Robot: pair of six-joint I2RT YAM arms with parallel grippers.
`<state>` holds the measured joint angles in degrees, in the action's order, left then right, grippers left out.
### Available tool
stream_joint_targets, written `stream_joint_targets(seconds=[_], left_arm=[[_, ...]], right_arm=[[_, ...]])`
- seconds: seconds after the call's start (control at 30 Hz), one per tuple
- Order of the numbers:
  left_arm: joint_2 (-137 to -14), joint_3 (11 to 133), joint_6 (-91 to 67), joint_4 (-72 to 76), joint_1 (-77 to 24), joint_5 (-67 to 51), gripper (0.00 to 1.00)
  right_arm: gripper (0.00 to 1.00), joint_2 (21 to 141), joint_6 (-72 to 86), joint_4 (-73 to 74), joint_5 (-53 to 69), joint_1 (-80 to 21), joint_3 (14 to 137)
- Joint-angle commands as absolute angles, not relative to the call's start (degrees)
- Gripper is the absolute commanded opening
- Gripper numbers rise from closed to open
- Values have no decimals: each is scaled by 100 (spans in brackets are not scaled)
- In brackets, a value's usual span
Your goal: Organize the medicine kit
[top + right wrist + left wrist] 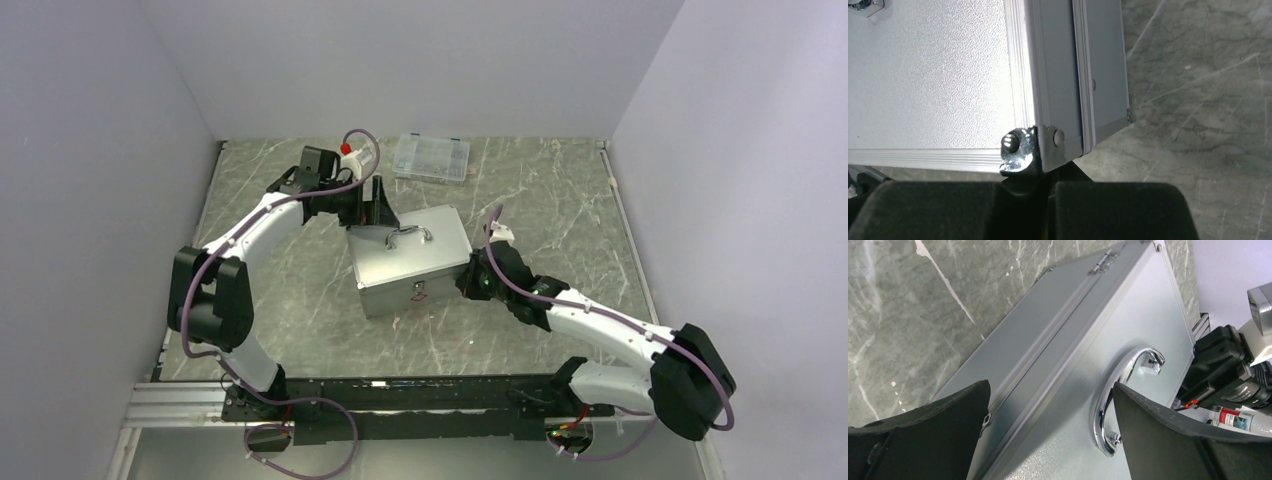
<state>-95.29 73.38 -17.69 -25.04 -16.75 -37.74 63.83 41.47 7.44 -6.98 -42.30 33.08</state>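
The left claw (1050, 390) gapes wide directly above the medicine kit (410, 258), its handle (1100, 420) just inside one finger. The right claw (1050, 186), closed, meets the corner just ahead.

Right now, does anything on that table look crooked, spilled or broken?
Only the medicine kit: it sits turned at an angle to the table edges, lid shut. The clear case at the back lies flat. No spill or damage shows.

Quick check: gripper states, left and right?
Left gripper: open, holding nothing, over the medicine kit.
Right gripper: shut, holding nothing, tips at the kit's corner.
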Motion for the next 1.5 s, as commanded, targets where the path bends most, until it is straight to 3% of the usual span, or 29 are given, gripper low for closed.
stream_joint_targets(seconds=[0.0,0.37,0.57,0.8,1.2,1.47], left_arm=[[-9029,7132,-1626,-2602,-1696,-3664,99],[-8395,6575,-1793,-2388,-1696,-3435,99],[-7769,6473,-1841,-2517,-1688,-2735,99],[-6925,6407,-1860,-2595,-1687,-2186,99],[-5839,5458,-2090,-1796,-1687,-3211,100],[-5686,5137,-2156,-1657,-1687,-3691,99]], right_arm=[[0,6656,3920,386,-918,-4162,3821],[0,7208,3610,406,-905,-3987,4260],[1,6993,3456,537,-912,-3913,4182],[35,6213,3349,1052,-942,-3910,4025],[77,4921,3295,565,562,-3907,3230],[100,4937,3264,-231,1703,-3900,2897]])
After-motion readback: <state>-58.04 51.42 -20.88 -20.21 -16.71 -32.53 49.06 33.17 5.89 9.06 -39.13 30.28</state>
